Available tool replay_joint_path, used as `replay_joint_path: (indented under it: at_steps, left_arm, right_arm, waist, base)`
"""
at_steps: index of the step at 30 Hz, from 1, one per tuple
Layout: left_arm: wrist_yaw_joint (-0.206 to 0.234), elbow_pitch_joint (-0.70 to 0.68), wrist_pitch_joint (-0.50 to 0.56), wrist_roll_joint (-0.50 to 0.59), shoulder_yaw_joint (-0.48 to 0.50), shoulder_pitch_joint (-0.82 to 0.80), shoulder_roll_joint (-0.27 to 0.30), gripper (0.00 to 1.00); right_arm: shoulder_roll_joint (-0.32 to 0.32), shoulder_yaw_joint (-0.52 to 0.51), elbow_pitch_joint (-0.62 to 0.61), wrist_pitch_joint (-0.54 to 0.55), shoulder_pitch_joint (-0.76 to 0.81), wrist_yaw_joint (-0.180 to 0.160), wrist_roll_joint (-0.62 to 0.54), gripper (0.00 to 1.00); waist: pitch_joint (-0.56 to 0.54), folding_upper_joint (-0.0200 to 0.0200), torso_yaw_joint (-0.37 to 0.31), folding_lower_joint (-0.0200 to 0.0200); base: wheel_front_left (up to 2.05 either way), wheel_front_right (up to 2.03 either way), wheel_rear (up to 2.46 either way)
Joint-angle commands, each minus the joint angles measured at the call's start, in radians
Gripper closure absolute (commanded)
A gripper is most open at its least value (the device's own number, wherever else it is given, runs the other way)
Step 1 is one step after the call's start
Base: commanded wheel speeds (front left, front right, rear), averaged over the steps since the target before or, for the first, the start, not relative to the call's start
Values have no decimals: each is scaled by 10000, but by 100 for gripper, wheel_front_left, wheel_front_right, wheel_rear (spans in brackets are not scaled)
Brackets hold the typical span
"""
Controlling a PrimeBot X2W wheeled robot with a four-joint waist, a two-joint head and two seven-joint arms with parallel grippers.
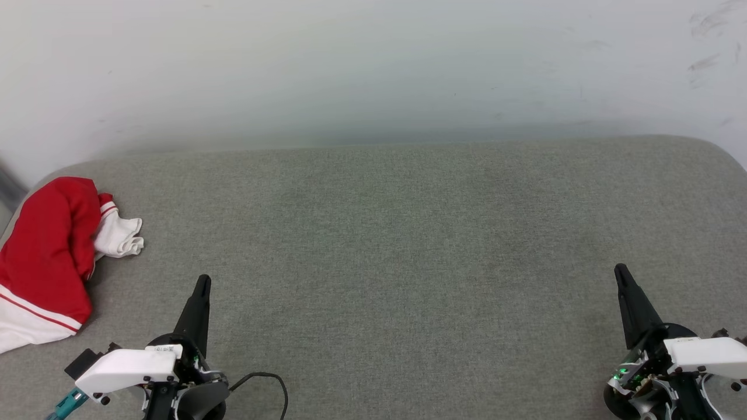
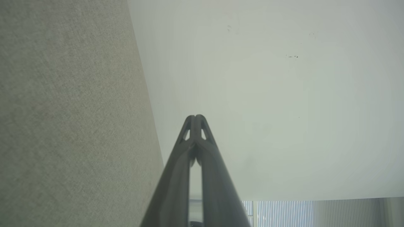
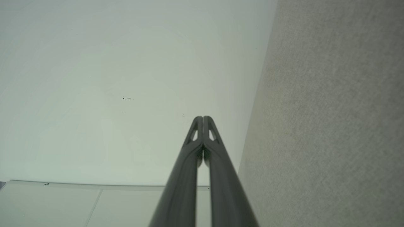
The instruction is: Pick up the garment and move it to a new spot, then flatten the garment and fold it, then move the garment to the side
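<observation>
The wall (image 1: 373, 58) rose pale behind the grey fabric counter (image 1: 397, 245), which ran wide and mostly bare. The garment (image 1: 46, 256) lay bunched at the counter's nine o'clock edge in the head view, with red body cloth uppermost, a crumpled white sleeve at its two o'clock side and a white, red-striped band at its six o'clock end. Its long axis ran roughly from one o'clock to seven o'clock.

From the left fingers (image 1: 198, 309) it lay at about ten o'clock, near but not touching. From the right fingers (image 1: 633, 309) it lay at nine o'clock, well apart across the whole counter. The left arm was plainly the nearer, and the pick-up would probably fall to it.

Both pairs of fingers were pressed fully together and held nothing, pointing to twelve o'clock over bare fabric.

A small white tag (image 1: 169, 349) on the left wrist housing bore dark print too small to read. No brand or writing showed on the garment.
</observation>
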Motion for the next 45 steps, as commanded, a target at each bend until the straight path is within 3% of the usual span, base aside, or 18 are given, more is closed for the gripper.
replay_joint_path:
  at_steps: [1,11,12,25,33,45]
  left_arm:
    - [-30,3,38,14,17,-54,-15,100]
    - [-30,3,38,14,17,-54,-15,100]
    - [0,-1,-2,1,0,0,0,0]
    - [6,56,-502,385,-120,567,-28,0]
    - [3,-73,-828,1003,113,746,-25,0]
    - [-2,-549,-1370,2656,1156,849,-19,0]
  right_arm:
    - [41,7,10,2,-109,-3,12,100]
    - [42,7,10,2,-109,-3,12,100]
    - [0,0,-1,-4,0,0,-2,0]
    - [6,142,112,-493,521,-2,-578,0]
    - [8,-39,72,-820,625,-2,-1737,0]
    - [11,177,-873,-1364,758,-1,-5240,0]
  waist:
    - [0,-1,0,0]
    - [0,-1,0,0]
    - [0,-1,0,0]
    - [-79,-1,-20,0]
    - [-139,-1,-30,0]
    - [-226,-1,-31,0]
  base:
    - [0,0,0]
    - [0,0,0]
    - [0,0,0]
    - [0,0,0]
    - [0,0,0]
    - [0,0,0]
